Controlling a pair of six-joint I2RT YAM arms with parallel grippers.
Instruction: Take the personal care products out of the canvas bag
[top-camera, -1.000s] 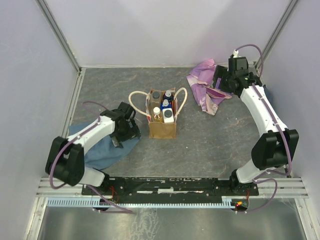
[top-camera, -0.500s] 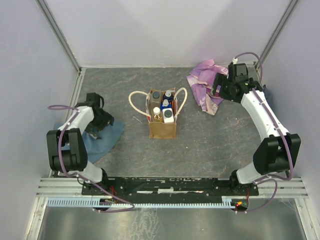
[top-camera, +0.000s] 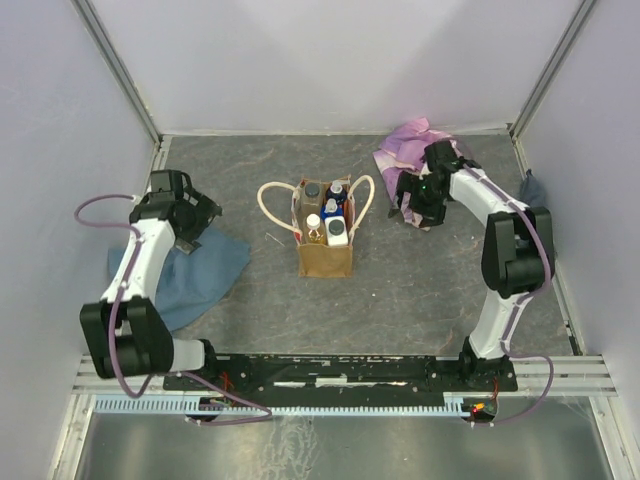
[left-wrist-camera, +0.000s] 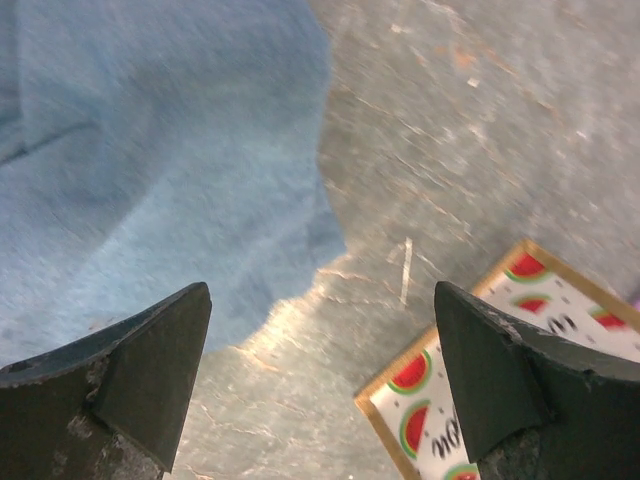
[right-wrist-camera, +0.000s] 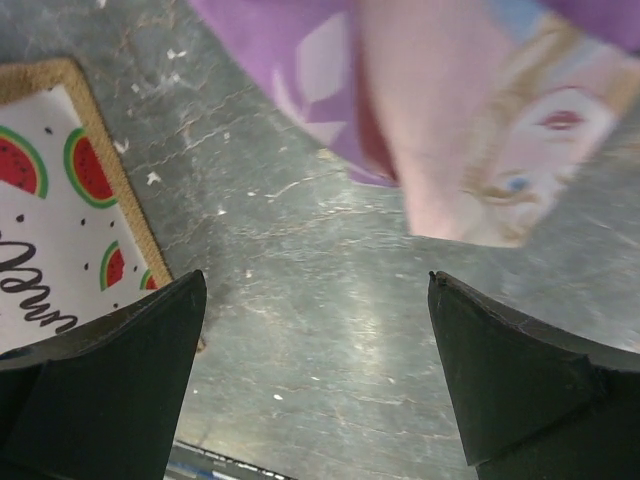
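The tan canvas bag (top-camera: 325, 258) stands upright mid-table, its cream handles (top-camera: 272, 197) looped out to both sides. Several small bottles (top-camera: 326, 212) stand inside it: amber and blue ones and a white one (top-camera: 337, 232). My left gripper (top-camera: 190, 228) is open and empty over the far edge of the blue cloth, left of the bag. In the left wrist view its gripper (left-wrist-camera: 320, 290) frames bare floor, with the bag's watermelon-print side (left-wrist-camera: 470, 390) at lower right. My right gripper (top-camera: 410, 203) is open and empty, right of the bag. Its wrist view shows the gripper (right-wrist-camera: 315, 278) and the bag's side (right-wrist-camera: 55, 230).
A blue cloth (top-camera: 200, 275) lies on the left floor and also fills the upper left of the left wrist view (left-wrist-camera: 150, 150). A purple-pink patterned cloth (top-camera: 405, 150) lies at the back right, and its edge shows in the right wrist view (right-wrist-camera: 450, 130). Walls enclose three sides.
My left arm has swung from beside the bag out to the far left over the blue cloth. My right gripper has moved left off the back-right corner, down to the edge of the purple cloth, toward the bag.
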